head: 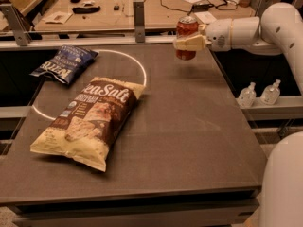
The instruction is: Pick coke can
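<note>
- I see the gripper (182,41) at the far right of the table (199,141), clamped around the coke can (186,28); the can sits inside its grasp, seemingly just clear of the surface beneath.
- I judge the can light, thin-walled and slick; a firm mid-body hold, as here, suits it; squeezing harder risks a dent.
- The can stands upright, long axis vertical, silver top up; the gripper crosses it sideways at mid-height.
- The brown chip bag (90,119) lies well apart, down-left of the gripper; the blue bag (66,63) lies farther left.
</note>
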Available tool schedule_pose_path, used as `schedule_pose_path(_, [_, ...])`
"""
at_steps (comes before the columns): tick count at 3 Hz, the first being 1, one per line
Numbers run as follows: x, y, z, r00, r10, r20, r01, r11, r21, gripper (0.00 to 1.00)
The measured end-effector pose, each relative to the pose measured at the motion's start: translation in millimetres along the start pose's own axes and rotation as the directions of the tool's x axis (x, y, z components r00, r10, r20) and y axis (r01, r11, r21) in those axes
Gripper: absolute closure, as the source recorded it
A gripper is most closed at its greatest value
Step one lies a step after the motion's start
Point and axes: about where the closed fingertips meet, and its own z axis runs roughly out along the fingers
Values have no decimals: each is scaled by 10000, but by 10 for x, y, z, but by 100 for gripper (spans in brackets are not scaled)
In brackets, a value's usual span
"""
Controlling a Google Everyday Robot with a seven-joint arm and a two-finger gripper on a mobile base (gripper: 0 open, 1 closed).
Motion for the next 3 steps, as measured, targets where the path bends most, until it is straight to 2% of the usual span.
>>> schedule_pose_path(1, [-180, 80, -112, 9999, 120, 110, -118, 9998, -167, 100])
schedule_pose_path(2, [-315, 163, -147, 9994, 333, 114, -324, 9973, -656, 100])
schedule_pose_path(3, [-344, 185, -160, 9995, 306, 108, -297, 9968, -748, 100])
